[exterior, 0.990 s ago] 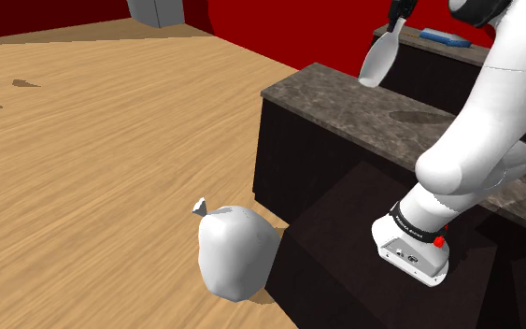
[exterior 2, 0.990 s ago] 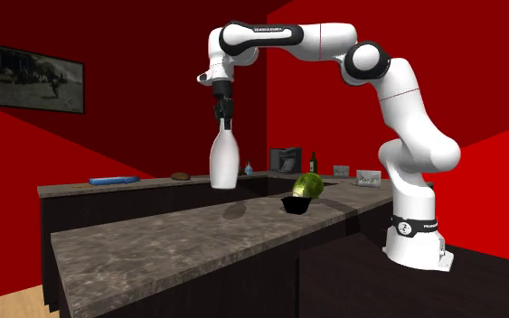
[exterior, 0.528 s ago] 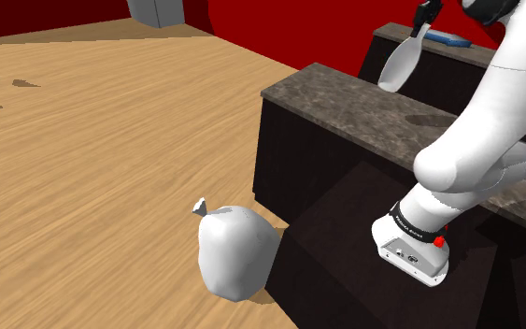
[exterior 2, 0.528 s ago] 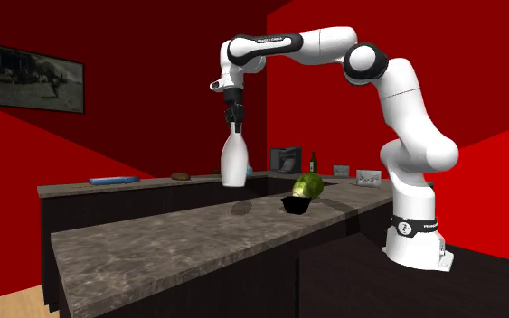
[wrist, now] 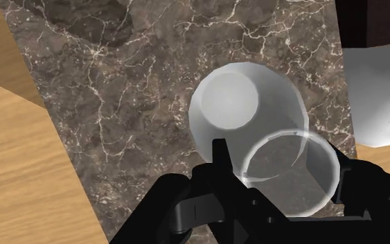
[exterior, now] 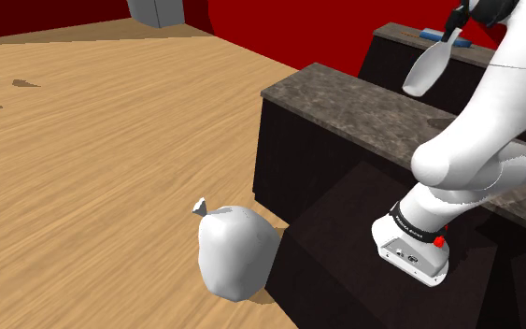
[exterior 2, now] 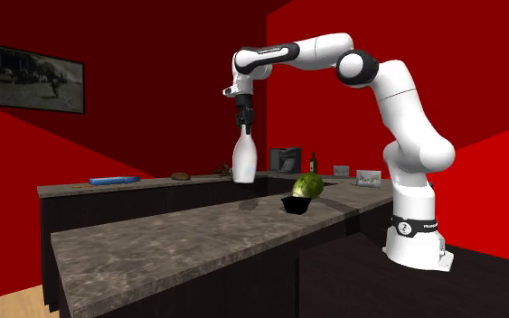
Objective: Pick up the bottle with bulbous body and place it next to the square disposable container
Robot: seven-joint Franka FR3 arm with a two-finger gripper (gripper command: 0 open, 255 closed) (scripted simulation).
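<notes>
A white bottle (exterior 2: 245, 161) with a bulbous body and narrow neck hangs upright in the air above the marbled dark counter (exterior 2: 198, 237). My gripper (exterior 2: 244, 121) is shut on its neck from above. In the shoulder view the bottle (exterior: 430, 67) hangs below the gripper (exterior: 456, 25) at the top right. The wrist view looks down the bottle (wrist: 244, 104), with the black fingers (wrist: 218, 158) clasping its neck. A small black container (exterior 2: 296, 206) stands on the counter to the second exterior view's right of the bottle, with a green leafy ball (exterior 2: 308, 186) at it.
A white tied bag (exterior: 235, 250) lies on the wooden floor beside the counter's dark cabinet (exterior: 293, 159). The far counter carries a blue flat thing (exterior 2: 114, 181), a dark box (exterior 2: 286, 160) and a small dark bottle (exterior 2: 313, 163). My white base (exterior 2: 412, 237) stands at the right.
The arm has carried the bottle to the right in both exterior views, closer to the black container and the green ball. The grip on the neck is unchanged.
</notes>
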